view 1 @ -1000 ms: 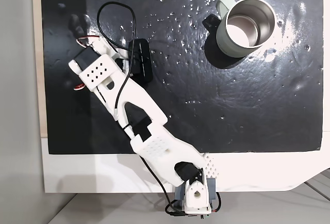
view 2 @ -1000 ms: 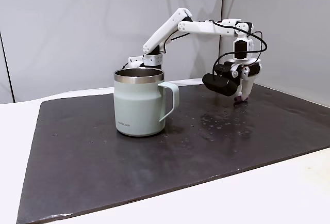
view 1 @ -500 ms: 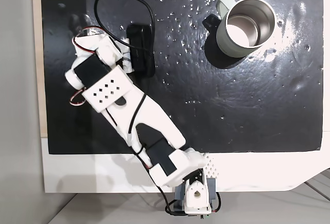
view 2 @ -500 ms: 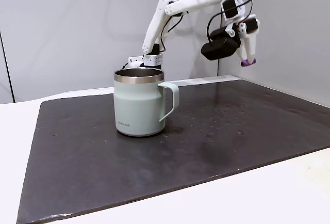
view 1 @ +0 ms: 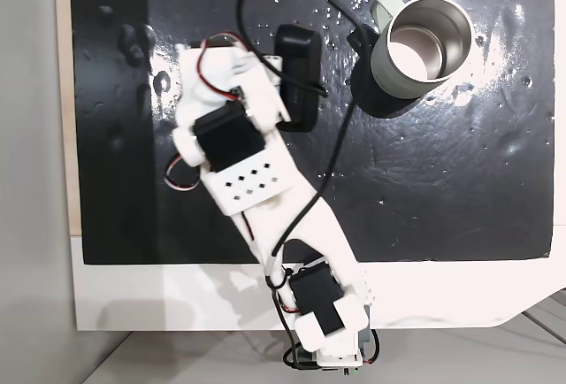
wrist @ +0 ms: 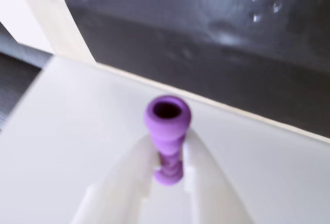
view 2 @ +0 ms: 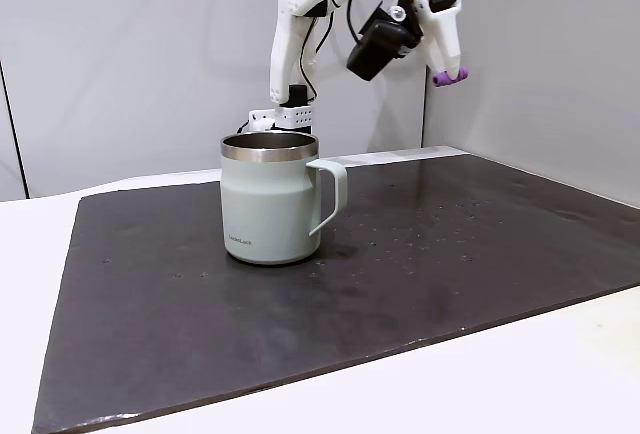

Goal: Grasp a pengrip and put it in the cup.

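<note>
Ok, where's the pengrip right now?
The pengrip is pinched in the gripper, held high in the air in the side fixed view, up and to the right of the cup.

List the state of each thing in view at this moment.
Pengrip: clamped between the end effector's fingers, lifted high above the mat.
Cup: upright on the mat, nothing visible inside.
End effector: shut on the pengrip, raised, to the right of the cup.

White printed arm (view 1: 265, 198), black servos, black and red cables.
</note>
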